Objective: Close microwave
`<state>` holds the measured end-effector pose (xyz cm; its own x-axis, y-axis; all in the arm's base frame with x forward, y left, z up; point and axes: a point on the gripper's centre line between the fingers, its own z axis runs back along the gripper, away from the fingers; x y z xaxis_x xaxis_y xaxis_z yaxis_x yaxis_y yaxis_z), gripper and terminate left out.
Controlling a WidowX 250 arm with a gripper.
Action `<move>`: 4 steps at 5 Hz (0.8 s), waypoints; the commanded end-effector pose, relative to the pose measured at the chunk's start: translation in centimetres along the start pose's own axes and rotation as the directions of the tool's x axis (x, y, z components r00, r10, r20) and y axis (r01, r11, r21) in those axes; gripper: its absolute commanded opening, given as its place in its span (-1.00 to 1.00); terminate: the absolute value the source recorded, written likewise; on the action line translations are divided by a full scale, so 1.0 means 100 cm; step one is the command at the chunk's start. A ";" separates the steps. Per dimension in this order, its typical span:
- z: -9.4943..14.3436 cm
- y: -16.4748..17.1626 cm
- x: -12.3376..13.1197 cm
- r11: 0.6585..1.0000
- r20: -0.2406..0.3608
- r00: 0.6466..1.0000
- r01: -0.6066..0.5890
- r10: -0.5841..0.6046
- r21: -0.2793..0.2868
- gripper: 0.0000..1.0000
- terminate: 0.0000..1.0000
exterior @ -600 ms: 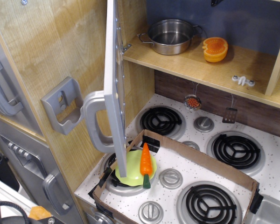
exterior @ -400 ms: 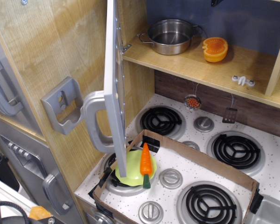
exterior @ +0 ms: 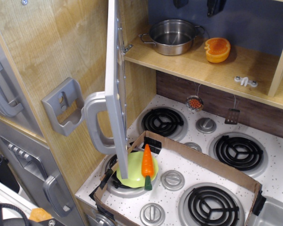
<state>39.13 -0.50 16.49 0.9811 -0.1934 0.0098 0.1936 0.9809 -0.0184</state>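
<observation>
The microwave door (exterior: pixel 115 80) is silver-grey and stands swung wide open, seen edge-on, with its curved grey handle (exterior: pixel 94 123) facing left. The light wood microwave cavity (exterior: pixel 188 59) lies open behind it. Inside stand a steel pot (exterior: pixel 172 36) and an orange half (exterior: pixel 217 49). My gripper (exterior: pixel 196 4) only shows as two dark fingertips (exterior: pixel 214 6) at the top edge, above the pot and orange. The tips stand apart with nothing between them. It is to the right of the door and does not touch it.
A grey wall bracket (exterior: pixel 63 107) sits on the wood panel left of the door. Grey oven doors with handles (exterior: pixel 56 193) are at lower left. Below is the stovetop with a cardboard frame (exterior: pixel 198 157), a green plate (exterior: pixel 132 175) and a toy carrot (exterior: pixel 147 165).
My gripper's fingertips have come down into view at the top edge above the pot. The door and everything else have stayed still.
</observation>
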 end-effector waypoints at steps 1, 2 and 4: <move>0.065 0.014 -0.042 0.998 0.075 0.997 0.022 -0.027 0.064 1.00 -1.00; 0.076 0.030 -0.062 0.997 0.054 0.996 0.063 -0.065 0.054 1.00 -1.00; 0.070 0.064 -0.105 0.989 -0.012 0.989 0.147 -0.147 0.014 1.00 -1.00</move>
<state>30.11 7.89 21.15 0.9393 -0.3391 -0.0526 0.3373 0.9405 -0.0399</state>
